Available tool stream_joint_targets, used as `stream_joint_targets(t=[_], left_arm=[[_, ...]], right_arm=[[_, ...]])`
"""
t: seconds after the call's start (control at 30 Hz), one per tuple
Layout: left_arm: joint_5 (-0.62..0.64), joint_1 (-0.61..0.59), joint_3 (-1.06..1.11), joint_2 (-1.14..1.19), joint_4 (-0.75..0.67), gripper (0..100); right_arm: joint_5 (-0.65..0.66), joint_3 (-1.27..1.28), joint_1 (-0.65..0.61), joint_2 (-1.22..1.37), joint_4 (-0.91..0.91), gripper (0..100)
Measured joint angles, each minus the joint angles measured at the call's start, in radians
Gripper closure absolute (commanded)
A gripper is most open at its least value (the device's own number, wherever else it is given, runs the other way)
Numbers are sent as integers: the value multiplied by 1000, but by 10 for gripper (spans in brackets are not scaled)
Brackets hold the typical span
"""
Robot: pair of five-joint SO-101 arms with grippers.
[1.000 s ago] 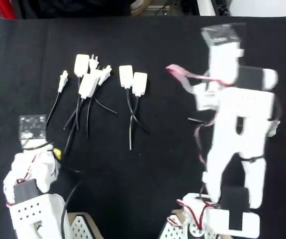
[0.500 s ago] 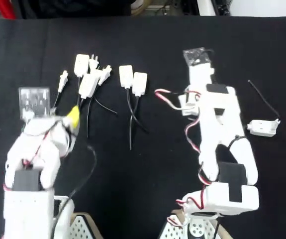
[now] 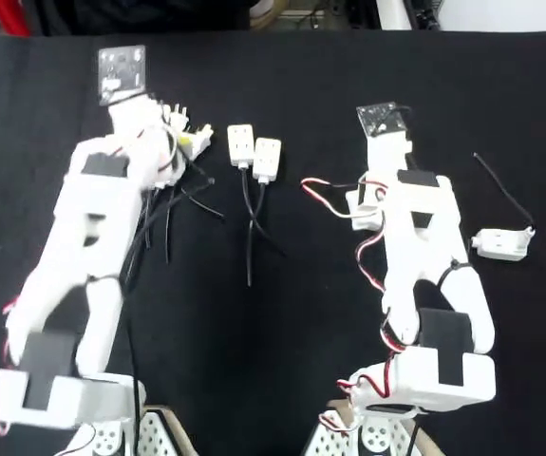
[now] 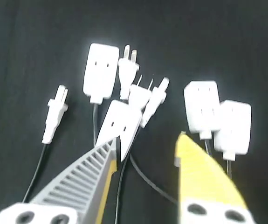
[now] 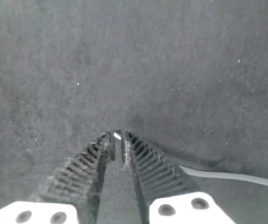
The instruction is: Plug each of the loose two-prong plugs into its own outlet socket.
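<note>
High view: two white sockets [image 3: 241,142] are seen side by side near the far edge of the black table [image 3: 301,76], with their black cords [image 3: 251,223] crossed toward the near edge. Another white piece [image 3: 500,244] with a cord is laid by the right edge. Loose plugs [image 4: 140,93] are bunched toward the far left corner, partly hidden by the left arm [image 3: 92,218], which is stretched long over them. The left claw [image 4: 147,140] is held partly open, with nothing gripped. The right arm [image 3: 424,237] is bent, and the right claw [image 5: 117,140] is nearly closed on nothing, over a bare part of the table.

The left arm [image 3: 92,228] is stretching forward, carrying the left gripper [image 4: 147,140] up to the plugs [image 4: 138,95], which are lying just ahead of its parted fingers [image 4: 203,177]. The right arm [image 3: 424,247] is settling after its swing.
</note>
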Motion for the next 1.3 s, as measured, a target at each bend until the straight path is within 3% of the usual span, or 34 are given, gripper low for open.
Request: stream_joint_targets(t=[0.23, 0.47, 0.97, 1.17, 1.3], left_arm=[[3, 6, -184, 227, -5, 722], [66, 37, -218, 387, -9, 722], [17, 91, -219, 416, -9, 722], [-20, 91, -219, 433, -12, 722], [-94, 87, -262, 474, -91, 723]], right_arm=[[21, 0, -6, 3, 0, 966], [28, 31, -25, 3, -21, 966], [28, 80, -25, -6, -25, 966], [78, 227, -25, -160, -57, 966], [81, 321, -25, -259, -115, 966]])
